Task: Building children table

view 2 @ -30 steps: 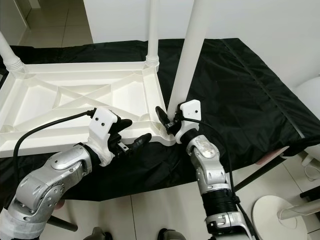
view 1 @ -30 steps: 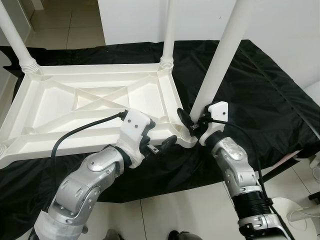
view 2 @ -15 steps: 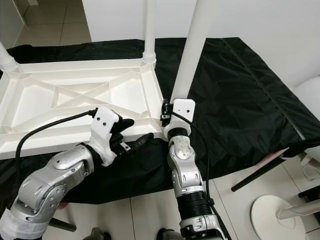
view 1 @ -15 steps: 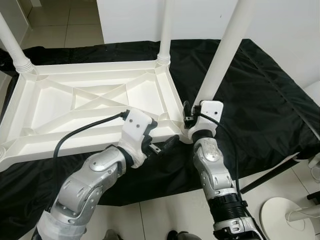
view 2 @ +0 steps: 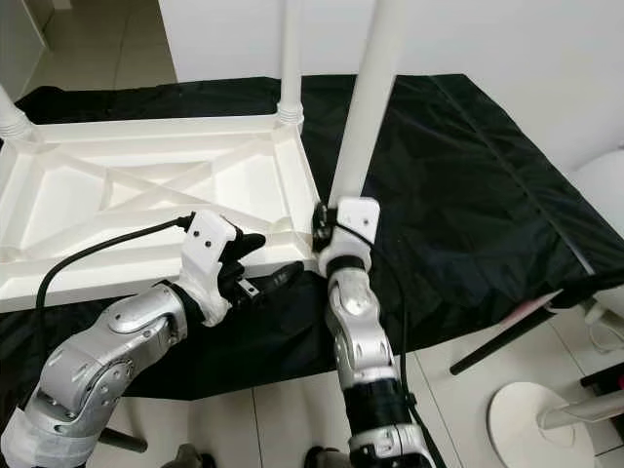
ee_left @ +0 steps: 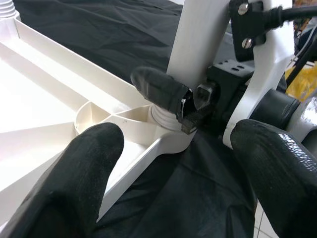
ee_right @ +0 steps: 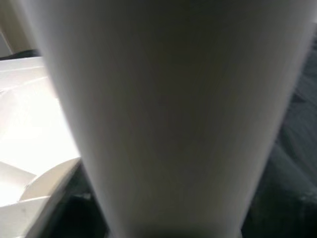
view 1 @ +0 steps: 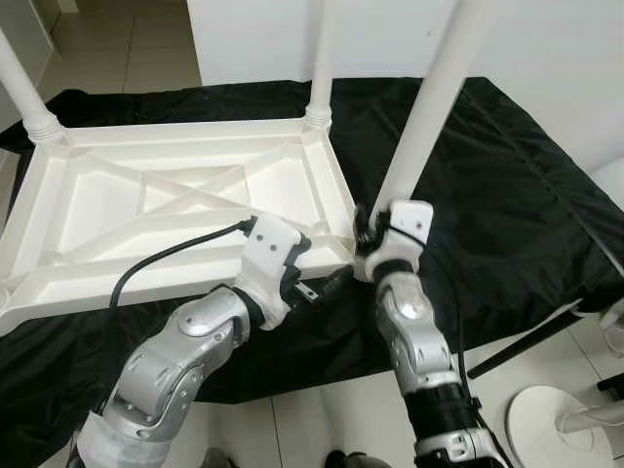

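Three white legs stand up from the upturned white table top [view 1: 185, 205], which lies ribbed side up across the left and centre of the frame on a black cloth [view 1: 487, 185]. Far-left leg [view 1: 21, 83] at the upper left corner, middle leg [view 1: 319, 58] at the far right corner, and the near-right leg [view 1: 429, 102] rising out of the near right corner socket, leaning slightly toward the upper right.

Right gripper [view 1: 364, 229] sits at the base of that near-right leg, low centre of frame, its fingers closed around the leg just above the ribbed collar; in the left wrist view one black finger [ee_left: 161, 89] presses on the leg's foot at the socket. In the right wrist view the leg [ee_right: 163, 109] sits hard up against the camera.

Left gripper [view 1: 317, 285] hovers just beside the table's near long edge, left of the corner socket, fingers spread wide and holding nothing, pointed toward the socket.

Edges: the table's right short edge runs close by the leg; bare cloth spreads broadly to the right, out to the cloth's right edge. Near edge of the cloth drops to pale tiled floor [view 1: 322, 429] at the bottom. White wall [view 1: 546, 58] at upper right.
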### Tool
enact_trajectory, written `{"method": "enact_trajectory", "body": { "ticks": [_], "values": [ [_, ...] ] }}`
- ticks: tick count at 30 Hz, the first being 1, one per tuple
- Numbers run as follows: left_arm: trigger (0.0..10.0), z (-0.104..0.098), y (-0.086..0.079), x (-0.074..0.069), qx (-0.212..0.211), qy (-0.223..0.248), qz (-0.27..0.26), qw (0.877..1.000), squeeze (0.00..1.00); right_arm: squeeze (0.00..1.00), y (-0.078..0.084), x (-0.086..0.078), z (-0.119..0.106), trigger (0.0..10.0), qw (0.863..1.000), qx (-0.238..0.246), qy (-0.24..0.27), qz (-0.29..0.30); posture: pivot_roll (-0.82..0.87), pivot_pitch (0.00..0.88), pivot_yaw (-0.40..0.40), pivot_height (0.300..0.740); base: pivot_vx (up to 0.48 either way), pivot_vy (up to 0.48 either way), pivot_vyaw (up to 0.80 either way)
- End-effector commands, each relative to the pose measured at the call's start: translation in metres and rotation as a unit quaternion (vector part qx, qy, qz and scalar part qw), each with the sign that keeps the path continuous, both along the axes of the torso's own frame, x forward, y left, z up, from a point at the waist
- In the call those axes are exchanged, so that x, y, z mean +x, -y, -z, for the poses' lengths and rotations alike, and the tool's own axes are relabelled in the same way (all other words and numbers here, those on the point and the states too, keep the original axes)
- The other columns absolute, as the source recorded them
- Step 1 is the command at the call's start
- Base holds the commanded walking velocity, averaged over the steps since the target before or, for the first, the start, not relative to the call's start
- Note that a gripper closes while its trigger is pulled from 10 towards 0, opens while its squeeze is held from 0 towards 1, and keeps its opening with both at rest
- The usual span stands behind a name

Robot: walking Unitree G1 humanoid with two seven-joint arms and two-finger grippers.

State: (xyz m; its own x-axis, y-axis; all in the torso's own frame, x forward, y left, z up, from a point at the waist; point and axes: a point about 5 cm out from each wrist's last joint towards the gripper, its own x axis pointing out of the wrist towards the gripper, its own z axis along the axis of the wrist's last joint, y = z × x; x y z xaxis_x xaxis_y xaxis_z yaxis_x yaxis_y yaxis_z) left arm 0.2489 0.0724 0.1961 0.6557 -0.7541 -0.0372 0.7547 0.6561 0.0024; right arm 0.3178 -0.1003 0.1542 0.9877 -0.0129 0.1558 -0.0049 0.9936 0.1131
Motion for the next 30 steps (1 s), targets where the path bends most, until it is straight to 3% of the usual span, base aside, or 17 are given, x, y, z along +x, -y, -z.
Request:
{"method": "enact_trajectory", "body": {
  "ticks": [1, 2, 3, 5, 6, 12, 16, 20, 30],
  "values": [
    [10.0, 0.001, 0.003, -0.004, 0.002, 0.000, 0.012, 1.000, 0.00, 1.00, 0.005, 0.000, -0.002, 10.0, 1.000, 0.001, 0.014, -0.001, 0.01, 0.092, -0.041, 0.740, 0.000, 0.000, 0.00],
    [10.0, 0.001, 0.004, -0.005, 0.002, 0.000, 0.012, 1.000, 0.00, 1.00, 0.007, 0.000, -0.004, 10.0, 1.000, 0.000, 0.021, -0.004, 0.01, 0.091, -0.041, 0.740, 0.000, 0.000, 0.00],
    [10.0, 0.001, 0.004, -0.005, 0.002, 0.000, 0.012, 1.000, 0.00, 0.24, 0.010, 0.000, -0.004, 10.0, 1.000, -0.006, 0.024, -0.011, 0.01, 0.091, -0.042, 0.740, 0.000, 0.000, 0.00],
    [10.0, 0.001, 0.004, -0.005, 0.002, 0.000, 0.013, 1.000, 0.00, 0.24, 0.011, 0.000, -0.004, 10.0, 1.000, -0.010, 0.023, -0.015, 0.01, 0.087, -0.041, 0.740, 0.000, 0.000, 0.00],
    [10.0, 0.001, 0.005, -0.005, 0.001, 0.000, 0.013, 1.000, 0.00, 0.00, 0.015, 0.001, -0.002, 10.0, 0.999, -0.014, 0.023, -0.045, 0.01, 0.085, -0.040, 0.740, 0.000, 0.000, 0.00],
    [10.0, 0.002, 0.005, -0.005, 0.002, 0.000, 0.015, 1.000, 0.00, 0.00, 0.024, 0.005, -0.001, 10.0, 0.991, -0.041, 0.024, -0.125, 0.01, 0.084, -0.040, 0.740, 0.000, 0.000, 0.00],
    [10.0, 0.002, 0.006, -0.004, 0.001, -0.001, 0.015, 1.000, 0.00, 0.00, 0.037, 0.014, -0.003, 10.0, 0.975, -0.092, 0.028, -0.200, 0.00, 0.083, -0.040, 0.740, 0.000, 0.000, 0.00],
    [10.0, 0.003, 0.007, -0.004, 0.001, -0.001, 0.015, 1.000, 0.00, 0.00, 0.039, 0.015, -0.004, 10.0, 0.972, -0.101, 0.030, -0.210, 0.00, 0.083, -0.040, 0.740, 0.000, 0.000, 0.00],
    [10.0, 0.004, 0.009, -0.001, 0.007, 0.004, 0.007, 1.000, 0.00, 0.00, 0.041, 0.025, -0.002, 10.0, 0.940, -0.145, 0.022, -0.308, 0.00, 0.079, -0.034, 0.740, 0.000, 0.000, 0.00]
  ]
}}
